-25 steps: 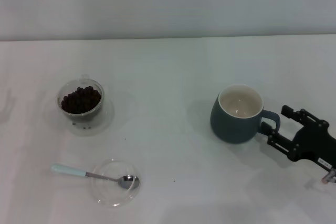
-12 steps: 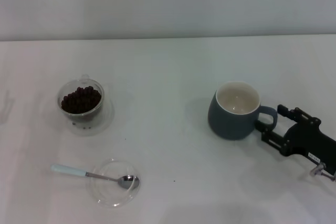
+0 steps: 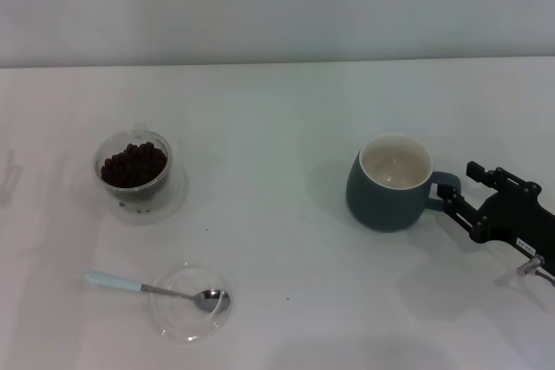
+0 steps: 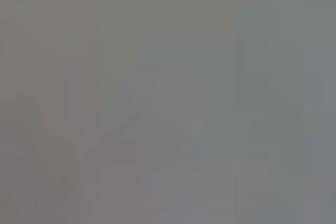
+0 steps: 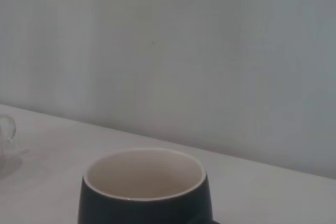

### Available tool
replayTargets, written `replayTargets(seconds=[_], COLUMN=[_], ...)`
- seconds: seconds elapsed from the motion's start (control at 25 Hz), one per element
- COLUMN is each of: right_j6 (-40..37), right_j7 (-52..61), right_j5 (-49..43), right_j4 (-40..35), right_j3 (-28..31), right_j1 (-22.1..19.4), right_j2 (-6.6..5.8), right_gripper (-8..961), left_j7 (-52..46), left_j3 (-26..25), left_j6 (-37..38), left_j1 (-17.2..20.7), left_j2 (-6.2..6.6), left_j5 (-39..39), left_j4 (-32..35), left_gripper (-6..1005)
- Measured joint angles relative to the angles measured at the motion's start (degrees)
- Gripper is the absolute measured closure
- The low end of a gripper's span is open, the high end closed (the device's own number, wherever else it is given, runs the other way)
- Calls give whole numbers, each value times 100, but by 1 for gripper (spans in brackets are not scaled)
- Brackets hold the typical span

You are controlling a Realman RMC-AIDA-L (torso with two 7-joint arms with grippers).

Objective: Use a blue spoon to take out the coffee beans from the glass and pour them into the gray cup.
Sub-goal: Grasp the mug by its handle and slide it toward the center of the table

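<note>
We can read no text anywhere; a small white label on the right gripper (image 3: 464,194) is too tiny to decipher.

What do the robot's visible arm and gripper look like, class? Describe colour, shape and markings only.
Only the right gripper shows: matte black, angular, with two slim fingers built of jointed bars. A small white label sits on its body, and a silvery metal fitting protrudes behind it. The left arm is unseen.

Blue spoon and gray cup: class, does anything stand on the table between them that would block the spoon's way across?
Nothing visible does. The blue spoon lies with its bowl in a shallow clear dish, and only bare table separates it from the gray cup. The glass sits farther back, off that line.
</note>
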Motion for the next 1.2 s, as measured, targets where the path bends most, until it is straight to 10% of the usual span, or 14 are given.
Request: replayTargets(seconds=[0.64, 1.2], right_j6=[50, 82], right_j7=[-5, -5], right_j5=[9, -60], right_j4=[-74, -308], right_j3=[122, -141], right_j1=[94, 136], right_j2=[11, 32], right_gripper=[437, 772], left_j7=[0, 0], left_j3=[0, 0], left_j6=[-1, -1], left_j1=[-27, -21], left_j2=[0, 0], left_j5=[-9, -8], left_j4=[5, 6], left_gripper=[109, 108])
